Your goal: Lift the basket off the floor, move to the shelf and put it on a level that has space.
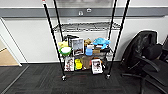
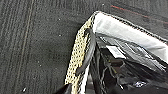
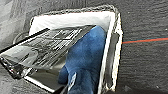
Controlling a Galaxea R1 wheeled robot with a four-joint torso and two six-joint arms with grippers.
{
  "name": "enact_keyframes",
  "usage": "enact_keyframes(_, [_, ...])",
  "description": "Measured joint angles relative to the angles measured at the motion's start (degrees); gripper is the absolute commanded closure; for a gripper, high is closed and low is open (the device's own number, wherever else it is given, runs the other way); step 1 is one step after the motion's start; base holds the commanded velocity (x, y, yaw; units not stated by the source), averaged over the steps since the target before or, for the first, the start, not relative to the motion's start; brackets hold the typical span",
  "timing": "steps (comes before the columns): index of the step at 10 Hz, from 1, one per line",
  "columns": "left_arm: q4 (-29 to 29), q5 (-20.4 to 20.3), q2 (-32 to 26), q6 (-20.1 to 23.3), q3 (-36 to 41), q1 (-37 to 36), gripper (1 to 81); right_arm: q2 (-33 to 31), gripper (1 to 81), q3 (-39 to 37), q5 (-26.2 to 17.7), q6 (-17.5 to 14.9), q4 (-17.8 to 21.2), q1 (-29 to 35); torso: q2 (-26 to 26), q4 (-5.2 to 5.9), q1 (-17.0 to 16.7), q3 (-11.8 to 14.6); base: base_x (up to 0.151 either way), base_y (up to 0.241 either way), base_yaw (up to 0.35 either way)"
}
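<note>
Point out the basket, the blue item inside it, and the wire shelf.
basket (image 3: 113,17): right wrist view, on the woven rim at a corner.
blue item (image 3: 86,52): right wrist view, on the middle of its fuzzy blue surface.
shelf (image 1: 87,26): head view, on the bare wire-grid tier.

White wall (image 1: 30,37), black office chair (image 1: 147,60) at right.

Shelf (image 1: 86,27) stands on floor (image 1: 37,80); lower tiers crowded.
</note>
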Motion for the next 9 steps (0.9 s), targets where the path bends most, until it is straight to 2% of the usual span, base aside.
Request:
enact_keyframes(3, [0.02, 0.60, 0.67, -0.07, -0.24, 0.02, 1.0, -0.11, 1.0, -1.72, -0.85, 0.00, 0.02, -0.17, -5.88, 0.00, 3.67, -0.02, 0.000, 0.000, 0.000])
enact_keyframes(5, [0.10, 0.49, 1.13, -0.07, -0.52, 0.44, 1.0, 0.00, 1.0, -2.38, -0.84, 0.02, 0.07, -0.66, -7.43, 0.00, 4.68, -0.24, 0.000, 0.000, 0.000])
enact_keyframes(9, [0.13, -0.78, 1.24, -0.11, -1.27, -0.20, 1.0, 0.27, 1.0, -3.45, -0.85, 0.43, 1.02, -0.35, -10.60, 0.00, 6.78, -3.24, 0.000, 0.000, 0.000])
